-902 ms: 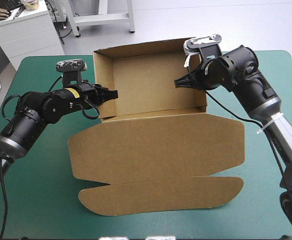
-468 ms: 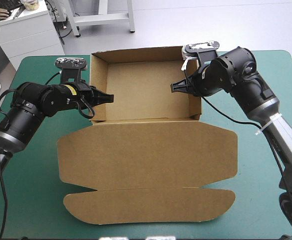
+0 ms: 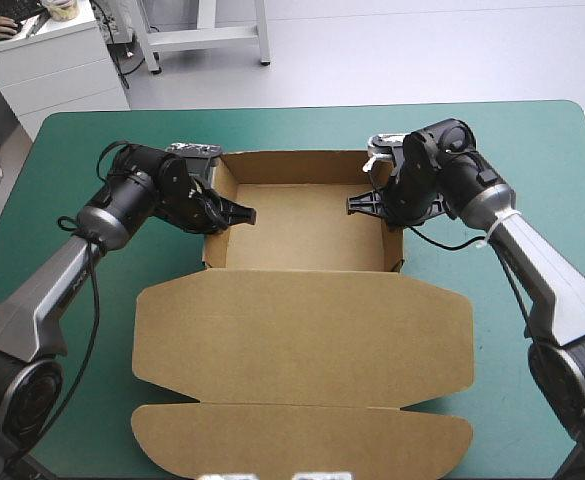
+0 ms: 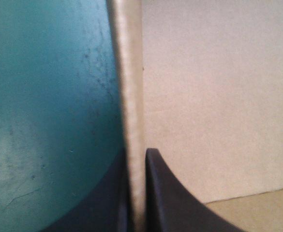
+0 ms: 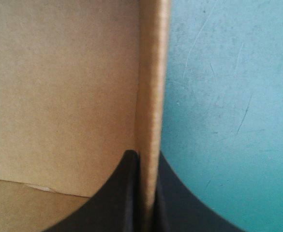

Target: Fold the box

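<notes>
The brown box [image 3: 302, 225] is held just above the middle of the teal-green worktop [image 3: 542, 150]. It is an open tray with its walls standing up. Its big lid [image 3: 302, 325] stretches out flat just above the worktop, on the side nearer the robot. A long rounded flap [image 3: 302, 440] lies flat at the end of the lid.

The left hand [image 3: 234, 213] is at the tray's left wall [image 4: 131, 87], near the corner where the lid begins. One black finger is inside the tray and the other is outside. The wall stands between them, and the fingers are pressed tight on its top edge. In the left wrist view the edge runs straight ahead of the hand. Bare worktop is on one side of it and brown board on the other.

The right hand [image 3: 357, 205] is at the tray's right wall [image 5: 153, 72], also near the lid corner. It pinches the top edge the same way, with one finger inside and one outside.

The tray sits between the two hands, which both point mostly down at its walls.
</notes>
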